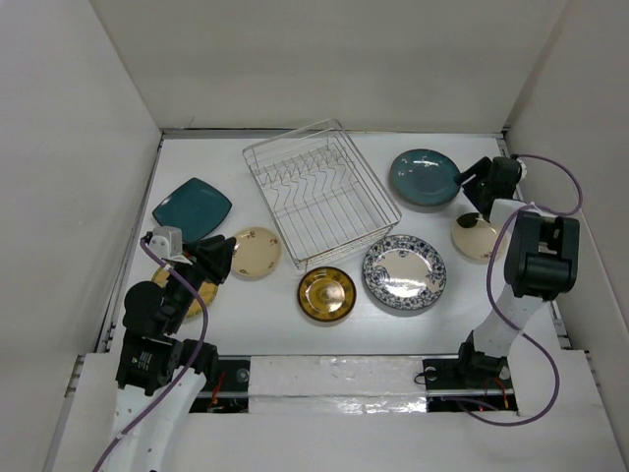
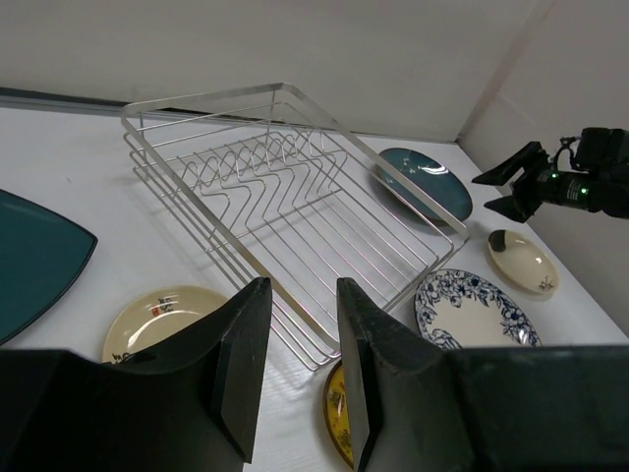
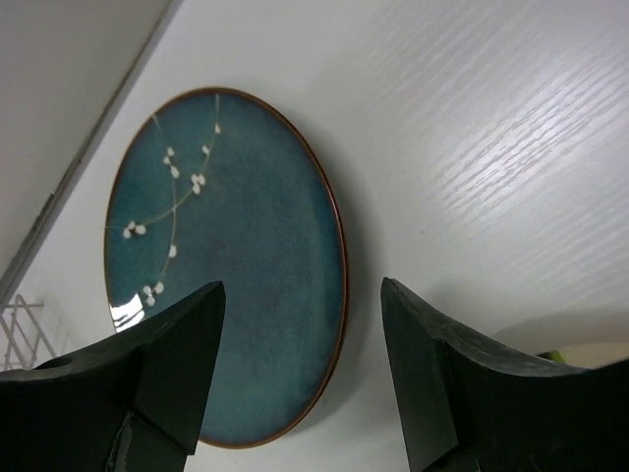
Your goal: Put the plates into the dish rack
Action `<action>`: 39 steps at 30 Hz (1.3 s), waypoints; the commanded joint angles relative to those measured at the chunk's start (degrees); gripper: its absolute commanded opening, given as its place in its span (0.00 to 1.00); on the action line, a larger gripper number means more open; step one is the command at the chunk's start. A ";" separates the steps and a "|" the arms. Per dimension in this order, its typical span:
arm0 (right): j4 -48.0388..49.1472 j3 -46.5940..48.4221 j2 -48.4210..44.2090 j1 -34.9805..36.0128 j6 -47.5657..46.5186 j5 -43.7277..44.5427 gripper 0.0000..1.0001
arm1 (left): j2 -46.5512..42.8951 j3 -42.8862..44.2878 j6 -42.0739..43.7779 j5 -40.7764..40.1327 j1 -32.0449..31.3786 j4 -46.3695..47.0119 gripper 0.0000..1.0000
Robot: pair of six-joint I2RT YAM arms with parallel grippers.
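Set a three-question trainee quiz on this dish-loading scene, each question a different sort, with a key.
1. True or false: the dish rack already holds a plate.
2. The right gripper, pointing at the dark teal round plate, is: A) open and empty; B) shut on the plate; C) out of view.
3. Fill in: in the top view, the teal rounded-square plate lies to the rack's ____.

Key: 1 false; 2 A; 3 left.
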 commanded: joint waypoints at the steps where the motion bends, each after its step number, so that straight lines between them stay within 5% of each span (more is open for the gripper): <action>1: 3.57 3.96 3.27 0.23 1.25 -6.76 0.70 | 0.10 -0.51 0.32 0.37 -0.39 2.55 0.30; 9: 3.57 7.57 10.75 -0.90 5.64 -10.81 0.69 | 1.24 -0.51 0.32 0.11 -0.39 2.47 0.31; 13: 5.24 9.50 14.80 -1.96 7.93 -16.07 0.60 | 1.24 -0.51 0.23 0.02 -0.39 2.47 0.31; 19: 7.35 11.35 18.58 -1.96 10.65 -19.16 0.30 | 1.33 -0.60 0.32 -0.42 -0.39 2.55 0.31; 23: 9.89 9.51 16.75 -2.49 11.97 -17.59 0.00 | 1.68 -0.60 0.40 -0.77 -0.39 2.47 0.31; 29: 20.79 2.74 4.73 -1.96 14.78 -13.02 0.00 | 2.39 -0.60 0.40 -0.77 -0.39 2.47 0.31; 39: 19.13 5.37 -12.96 4.63 6.10 -3.88 0.00 | 3.27 -0.69 0.32 -0.94 0.14 2.55 0.31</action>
